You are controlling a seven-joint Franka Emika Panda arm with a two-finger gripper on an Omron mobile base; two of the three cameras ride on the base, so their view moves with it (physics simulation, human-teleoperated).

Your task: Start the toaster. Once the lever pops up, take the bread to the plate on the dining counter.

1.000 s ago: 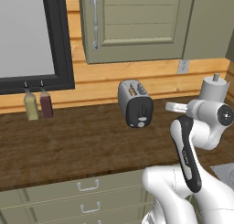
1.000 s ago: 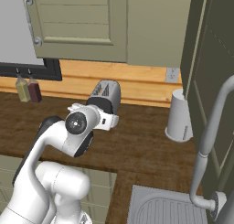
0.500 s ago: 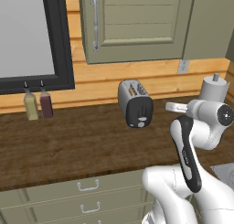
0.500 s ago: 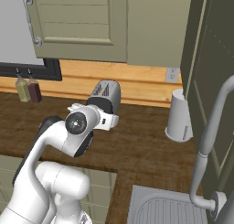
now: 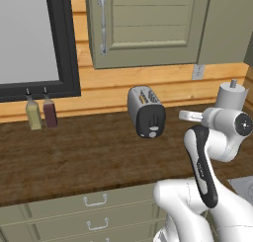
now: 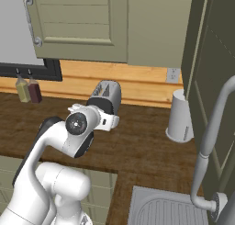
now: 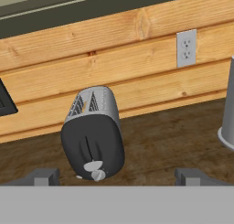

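The toaster [image 5: 146, 112] stands on the dark wood worktop [image 5: 84, 157] near the wooden back wall [image 5: 99, 95], its black end panel facing out toward the robot. In the hand view the toaster [image 7: 93, 132] sits tilted in the picture, its two top slots showing at the upper end and, low on the black panel, a small grey tab and a round knob close together; which of the two is the lever cannot be told for certain. The gripper [image 7: 116, 176] looks along at the toaster from a distance, its two dark finger tips [image 7: 43, 176] standing far apart at the bottom of that view, so the jaws are wide open and hold nothing. The gripper is well apart from the toaster and touches nothing. Two small bottles [image 5: 41, 113] stand side by side at the wall below a dark-framed window [image 5: 34, 43], to the left of the toaster. A white cylinder [image 6: 180, 116] stands on the worktop to the toaster's right, below a wall outlet [image 6: 172, 75]. A sink [image 6: 165, 210] lies at the right
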